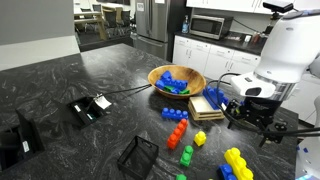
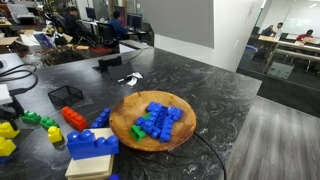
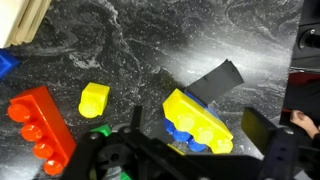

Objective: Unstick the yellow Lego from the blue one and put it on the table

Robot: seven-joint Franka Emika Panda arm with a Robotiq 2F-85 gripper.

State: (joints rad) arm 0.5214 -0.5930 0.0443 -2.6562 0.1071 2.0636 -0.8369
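Note:
In the wrist view the yellow Lego (image 3: 197, 117) lies tilted on the black marbled table (image 3: 120, 50), stuck on top of the blue one (image 3: 178, 136), which peeks out beneath it. My gripper (image 3: 198, 124) is open, with both fingers well above the yellow Lego. In an exterior view the gripper (image 1: 256, 120) hangs above the yellow Lego (image 1: 236, 158) and the blue one (image 1: 227, 172) near the table's front right. The gripper is partly in view at the left edge of the exterior view that shows the bowl close up.
A red brick (image 3: 40, 128), a small yellow piece (image 3: 93, 98) and a wooden block (image 3: 25, 20) lie nearby. A wooden bowl (image 1: 160, 72) holds blue and green bricks. A black mesh basket (image 1: 138, 155) and loose bricks (image 1: 178, 132) lie on the table.

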